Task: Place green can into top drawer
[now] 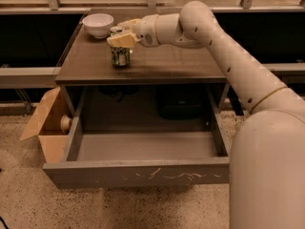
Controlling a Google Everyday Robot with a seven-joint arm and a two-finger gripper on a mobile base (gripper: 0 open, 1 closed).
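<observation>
The green can point(120, 57) stands upright on the brown table top point(181, 61), left of its middle and near the white bowl. My gripper point(120, 31) reaches in from the right and sits over the can's top. One pale finger is in front of the can and the other behind it, apart from each other. The can rests on the table. The top drawer point(138, 174) is pulled fully out below the table, and its pale grey inside holds nothing. White scratch marks show on its front panel.
A white bowl point(98, 24) stands at the table's back left corner. An open cardboard box point(45, 123) sits on the floor left of the drawer. A dark object point(181, 101) lies under the table. My arm fills the right side.
</observation>
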